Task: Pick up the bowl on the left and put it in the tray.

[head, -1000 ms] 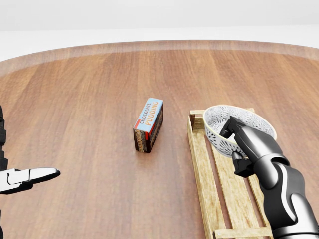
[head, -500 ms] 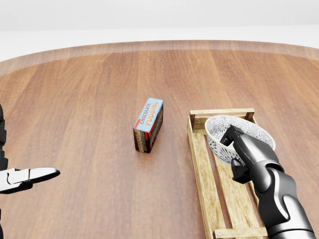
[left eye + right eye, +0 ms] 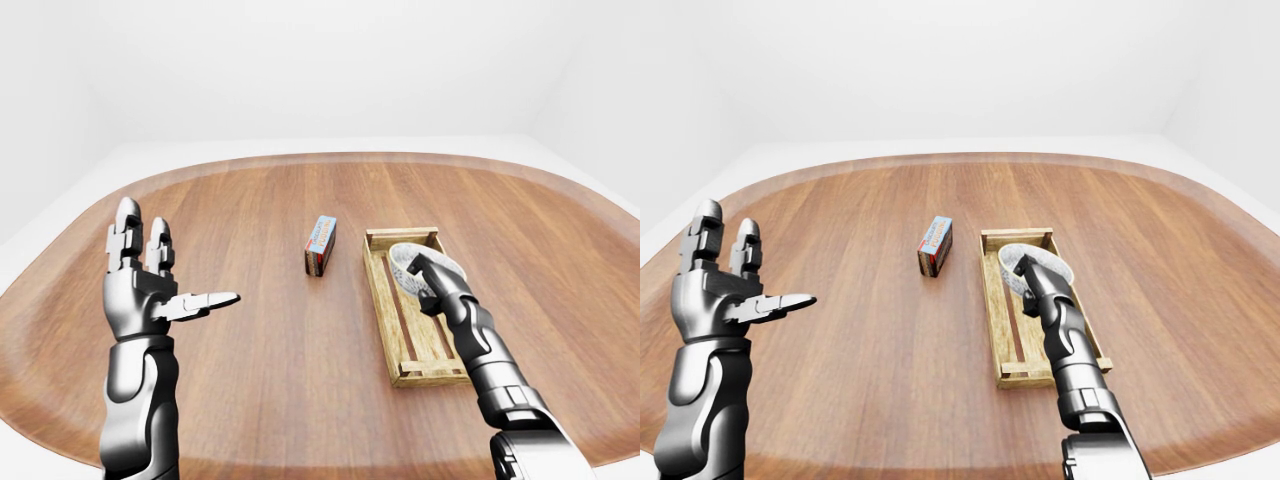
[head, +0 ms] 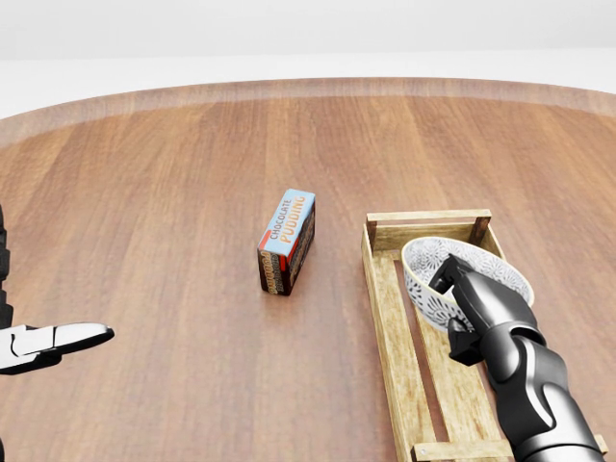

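Observation:
The white bowl [image 4: 426, 258] with a dark speckled pattern is held above the wooden slatted tray [image 4: 384, 289], near its top end, slightly tilted. My right hand [image 4: 452, 310] is shut on the bowl's near rim, with fingers inside and the thumb on the outer wall. The hand hides the right half of the bowl. At the left of the left-eye view my left hand [image 3: 170, 265] is raised, open and empty, far from the tray.
A chocolate pudding box [image 4: 287, 241] stands on the round wooden table [image 4: 173, 192], a little left of the tray. The table's curved edge runs along the top of the head view, with white floor beyond it.
My right hand has lowered the bowl from above the tray's top end down toward its rails. The left hand and the pudding box have not moved.

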Motion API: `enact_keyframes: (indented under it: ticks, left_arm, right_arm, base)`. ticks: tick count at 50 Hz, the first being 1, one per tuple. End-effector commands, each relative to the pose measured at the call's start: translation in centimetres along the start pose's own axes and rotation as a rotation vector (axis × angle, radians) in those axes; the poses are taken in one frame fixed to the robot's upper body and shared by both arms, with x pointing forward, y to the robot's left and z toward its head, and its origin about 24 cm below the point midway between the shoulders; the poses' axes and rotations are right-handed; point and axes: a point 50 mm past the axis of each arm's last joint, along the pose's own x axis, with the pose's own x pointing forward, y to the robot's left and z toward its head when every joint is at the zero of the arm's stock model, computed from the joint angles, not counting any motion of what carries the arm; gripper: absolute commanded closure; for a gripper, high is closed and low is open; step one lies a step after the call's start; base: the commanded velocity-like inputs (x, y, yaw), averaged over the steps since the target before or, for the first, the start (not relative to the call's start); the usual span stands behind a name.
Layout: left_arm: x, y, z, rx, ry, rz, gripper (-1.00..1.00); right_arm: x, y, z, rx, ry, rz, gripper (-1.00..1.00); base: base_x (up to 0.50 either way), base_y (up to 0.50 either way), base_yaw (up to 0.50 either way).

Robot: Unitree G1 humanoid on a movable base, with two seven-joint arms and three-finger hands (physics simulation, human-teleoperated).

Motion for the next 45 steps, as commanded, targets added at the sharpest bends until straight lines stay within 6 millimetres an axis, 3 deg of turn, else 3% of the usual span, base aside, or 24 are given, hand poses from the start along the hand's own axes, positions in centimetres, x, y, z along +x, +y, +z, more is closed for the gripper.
enact_keyframes:
  ticks: [1,28,45]
  left_arm:
    - [0.0,0.0,0.2,0.000,-0.007,0.000,-1.00]
    - [-0.1,-0.1,0.2,-0.001,-0.008,-0.005,-1.00]
    - [-0.1,0.0,0.4,-0.004,-0.014,0.000,-1.00]
  right_arm:
    - [0.0,0.2,-0.1,-0.033,0.008,-0.012,1.00]
    - [0.3,2.1,-1.4,-0.024,0.071,0.038,1.00]
    - [0.5,2.4,-1.0,-0.031,0.068,0.062,1.00]
  base:
    - [0.00,0.00,0.00]
    - [0.00,0.00,0.00]
    - [0.00,0.00,0.00]
